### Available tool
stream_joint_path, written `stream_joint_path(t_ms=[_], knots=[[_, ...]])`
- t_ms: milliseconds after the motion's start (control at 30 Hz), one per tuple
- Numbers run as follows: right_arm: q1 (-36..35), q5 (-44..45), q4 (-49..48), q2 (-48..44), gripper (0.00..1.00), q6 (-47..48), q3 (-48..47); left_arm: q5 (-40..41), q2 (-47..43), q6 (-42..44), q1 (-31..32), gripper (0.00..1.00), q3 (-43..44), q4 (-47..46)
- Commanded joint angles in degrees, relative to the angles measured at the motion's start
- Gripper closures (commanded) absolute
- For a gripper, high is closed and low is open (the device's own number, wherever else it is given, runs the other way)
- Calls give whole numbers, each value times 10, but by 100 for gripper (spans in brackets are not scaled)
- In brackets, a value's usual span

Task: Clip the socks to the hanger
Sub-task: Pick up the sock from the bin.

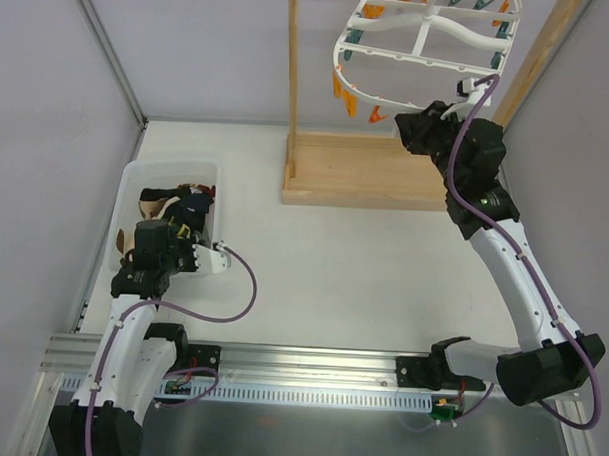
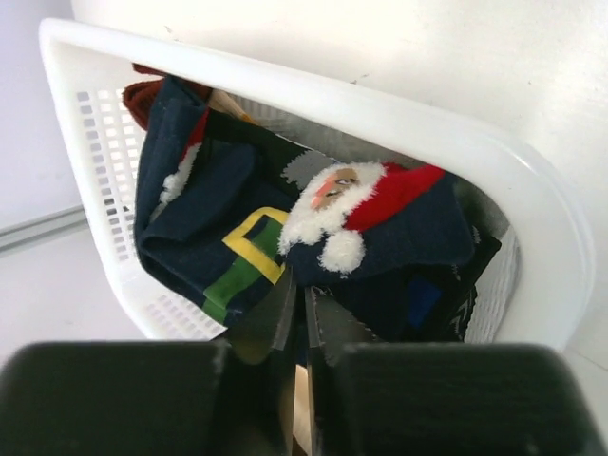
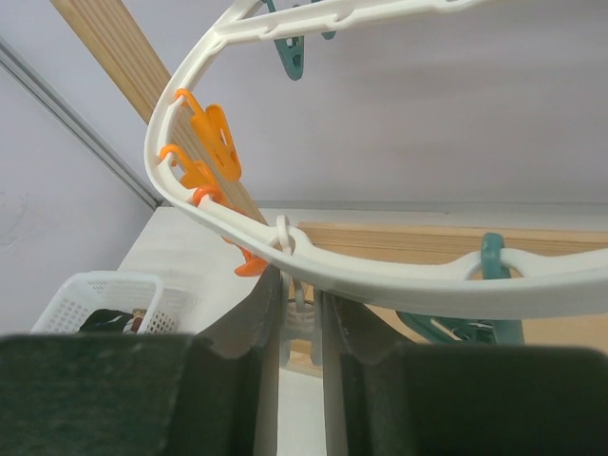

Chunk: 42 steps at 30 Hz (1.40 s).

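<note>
Vanishing beneath the wooden stand [image 1: 366,175] at 12 o'clock, the worktop [image 1: 363,270] lies bare at centre. The hanger [image 1: 423,32], at 1 o'clock, is cut off above. At 9 o'clock the basket [image 1: 172,165] holds the socks [image 2: 380,237], partly hidden by the left hand [image 2: 296,294], clenched at a sock's edge; pinched fabric is unclear. The right hand [image 3: 296,290] grasps a white peg [image 3: 299,318] on the hanger's rim.

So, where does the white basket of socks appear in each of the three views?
Top external: white basket at the left edge, middle height.
Left wrist: it fills most of the picture, rim curving top to right.
Right wrist: small, bottom left corner.
Shared landmark: the dark socks inside it.
</note>
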<state>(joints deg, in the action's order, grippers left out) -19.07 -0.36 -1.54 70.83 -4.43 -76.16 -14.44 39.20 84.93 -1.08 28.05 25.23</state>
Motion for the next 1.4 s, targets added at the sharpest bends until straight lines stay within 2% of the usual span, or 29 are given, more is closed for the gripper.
stream_joint_path(t_ms=[0,167,367,567,667,800,867,1000,1067,1133,1233,1367], knots=[[12,-11,-34,9,99,-10,2,-31,2,-41,4,100,44,1],[14,-20,-36,15,99,-17,-1,-37,22,-105,4,100,104,2],[17,-25,-41,15,99,-21,-4,-38,60,-235,3,100,206,17],[18,-29,-37,15,99,-20,-4,-128,76,-394,4,100,256,15],[19,-38,-38,18,100,-19,-10,-179,86,-496,7,100,313,14],[20,-67,-32,25,99,-22,-28,-252,153,-705,9,100,437,15],[21,-71,-32,23,99,-22,-29,-271,181,-760,40,100,473,15],[21,-73,-20,17,99,-21,-39,-252,251,-848,148,100,547,10],[20,-77,-8,19,99,-23,-50,-270,296,-924,175,100,588,4],[20,-81,-4,19,99,-28,-55,-273,322,-957,212,100,608,1],[22,-88,-3,17,99,-39,-56,-264,364,-1015,252,100,619,-34],[22,-96,0,17,99,-45,-63,-296,448,-1149,263,100,638,-96]])
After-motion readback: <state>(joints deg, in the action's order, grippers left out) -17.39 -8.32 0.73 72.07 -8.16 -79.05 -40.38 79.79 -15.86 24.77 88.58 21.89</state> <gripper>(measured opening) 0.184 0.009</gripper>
